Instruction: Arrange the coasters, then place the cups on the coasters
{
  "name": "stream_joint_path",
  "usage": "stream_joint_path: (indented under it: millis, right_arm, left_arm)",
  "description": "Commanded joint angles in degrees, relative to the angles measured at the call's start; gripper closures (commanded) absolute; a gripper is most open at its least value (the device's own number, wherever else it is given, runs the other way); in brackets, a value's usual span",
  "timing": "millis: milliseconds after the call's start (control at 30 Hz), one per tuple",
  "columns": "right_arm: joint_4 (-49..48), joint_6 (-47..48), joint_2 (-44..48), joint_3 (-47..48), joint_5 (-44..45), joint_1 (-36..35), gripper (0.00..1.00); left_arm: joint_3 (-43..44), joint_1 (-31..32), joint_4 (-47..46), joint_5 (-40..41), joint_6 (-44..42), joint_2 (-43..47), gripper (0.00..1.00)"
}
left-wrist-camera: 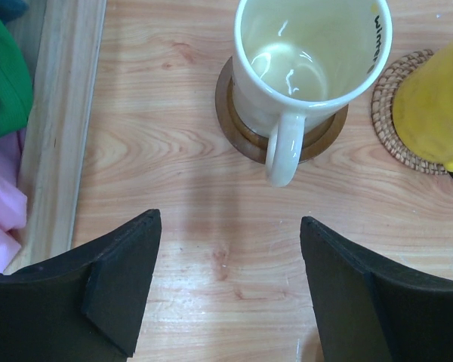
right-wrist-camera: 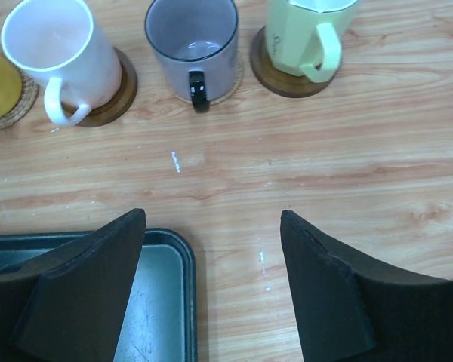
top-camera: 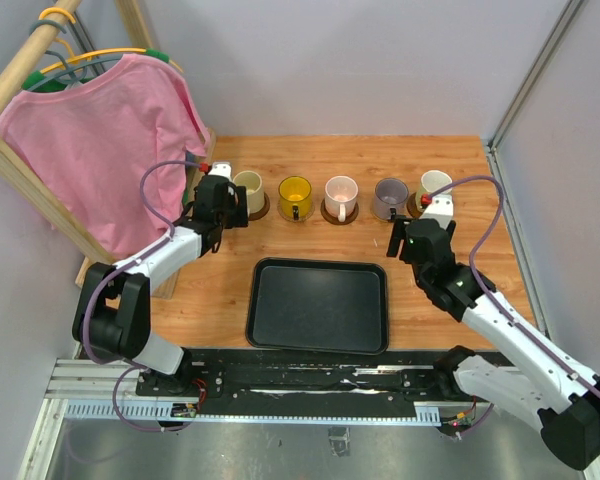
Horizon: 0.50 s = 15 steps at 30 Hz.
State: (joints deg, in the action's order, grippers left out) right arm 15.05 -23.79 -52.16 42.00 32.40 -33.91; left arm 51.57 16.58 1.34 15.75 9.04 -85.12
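Five cups stand in a row at the back, each on a coaster: cream (top-camera: 248, 186), yellow (top-camera: 295, 192), pink (top-camera: 340, 190), purple-grey (top-camera: 390, 192) and pale yellow-green (top-camera: 435, 182). In the left wrist view the cream cup (left-wrist-camera: 309, 53) sits upright on a dark brown coaster (left-wrist-camera: 241, 136), handle toward me. My left gripper (left-wrist-camera: 230, 219) is open just short of that handle, with nothing between its fingers. In the right wrist view the pink cup (right-wrist-camera: 57, 53), purple-grey cup (right-wrist-camera: 192, 38) and yellow-green cup (right-wrist-camera: 306, 34) stand ahead. My right gripper (right-wrist-camera: 211, 215) is open and empty.
A black tray (top-camera: 320, 305) lies in front of the row; its corner (right-wrist-camera: 174, 302) is under my right gripper's left finger. A pink shirt (top-camera: 105, 140) hangs on a wooden rack at the left, whose base rail (left-wrist-camera: 60, 128) runs beside the cream cup.
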Motion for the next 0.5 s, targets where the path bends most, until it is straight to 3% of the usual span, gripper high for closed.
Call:
stream_joint_path:
  millis: [0, 200, 467]
  right_arm:
    - [2.5, 1.1, 3.3, -1.0, 2.5, 2.9, 0.26]
    - [3.7, 1.9, 7.5, -2.4, 6.1, 9.1, 0.26]
    - [7.1, -5.3, 10.8, -4.1, 0.0, 24.4, 0.19]
  left_arm:
    - [-0.2, -0.2, -1.4, -0.7, 0.8, 1.0, 0.22]
    - [-3.2, -0.2, -2.9, -1.2, 2.3, 5.2, 0.22]
    - [-9.0, -0.3, -4.1, 2.3, 9.4, 15.0, 0.16]
